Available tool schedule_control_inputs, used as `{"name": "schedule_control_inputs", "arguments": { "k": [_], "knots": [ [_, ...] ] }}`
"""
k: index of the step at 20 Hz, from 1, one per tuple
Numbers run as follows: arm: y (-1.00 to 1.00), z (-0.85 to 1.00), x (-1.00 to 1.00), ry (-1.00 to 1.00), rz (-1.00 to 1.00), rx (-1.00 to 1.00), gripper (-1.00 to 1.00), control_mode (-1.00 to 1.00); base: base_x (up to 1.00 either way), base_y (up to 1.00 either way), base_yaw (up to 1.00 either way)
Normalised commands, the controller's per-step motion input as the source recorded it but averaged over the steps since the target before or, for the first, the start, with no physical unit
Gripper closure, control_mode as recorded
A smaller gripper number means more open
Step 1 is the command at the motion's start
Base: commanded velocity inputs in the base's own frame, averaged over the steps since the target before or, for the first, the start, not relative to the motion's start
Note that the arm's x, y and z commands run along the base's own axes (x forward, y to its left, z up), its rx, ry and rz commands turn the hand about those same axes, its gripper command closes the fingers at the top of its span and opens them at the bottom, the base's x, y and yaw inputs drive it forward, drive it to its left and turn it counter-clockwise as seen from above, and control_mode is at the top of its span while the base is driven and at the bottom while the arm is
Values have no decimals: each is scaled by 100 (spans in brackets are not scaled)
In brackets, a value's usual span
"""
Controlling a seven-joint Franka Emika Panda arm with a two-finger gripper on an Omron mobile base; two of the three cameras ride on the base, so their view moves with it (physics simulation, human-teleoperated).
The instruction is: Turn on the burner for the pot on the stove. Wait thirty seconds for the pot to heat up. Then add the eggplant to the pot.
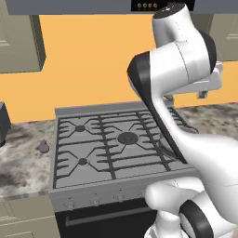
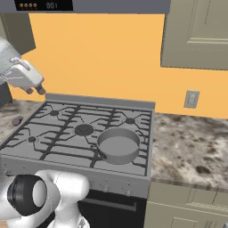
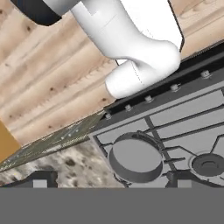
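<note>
The pot (image 2: 118, 146) is a shallow grey pan on the front right grate of the stove (image 2: 67, 138); the burner beneath it is hidden by the pot. In the hand view the pot (image 3: 135, 159) lies low in the picture, between my two finger tips. On the marble counter left of the stove (image 1: 107, 139) rests the small purple eggplant (image 1: 43, 147), also visible as the eggplant (image 2: 17, 120). My gripper (image 2: 34, 90) hangs high near the stove's front middle, open and holding nothing. Seen from the left base, the gripper (image 1: 186, 96) sits partly behind my arm.
A row of small knobs (image 1: 95, 201) runs along the stove's front, also seen as knobs (image 3: 148, 99). The larger middle burner (image 2: 83, 129) sits left of the pot. Marble counter (image 2: 191, 142) extends right of the stove. A dark appliance (image 1: 2, 123) stands far left.
</note>
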Motion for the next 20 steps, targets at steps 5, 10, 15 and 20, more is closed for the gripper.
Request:
{"name": "schedule_control_inputs", "arguments": {
  "k": [5, 10, 15, 20],
  "knots": [
    [47, -49, 22, 1, 5, 16, -100, -100, 0, 0, 0],
    [53, -42, 16, 6, 6, 14, -100, -100, 0, 0, 0],
    [66, -39, 22, 8, 6, 12, -100, -100, 0, 0, 0],
    [66, -21, 21, 16, 8, 10, -100, -100, 0, 0, 0]
  ]
}}
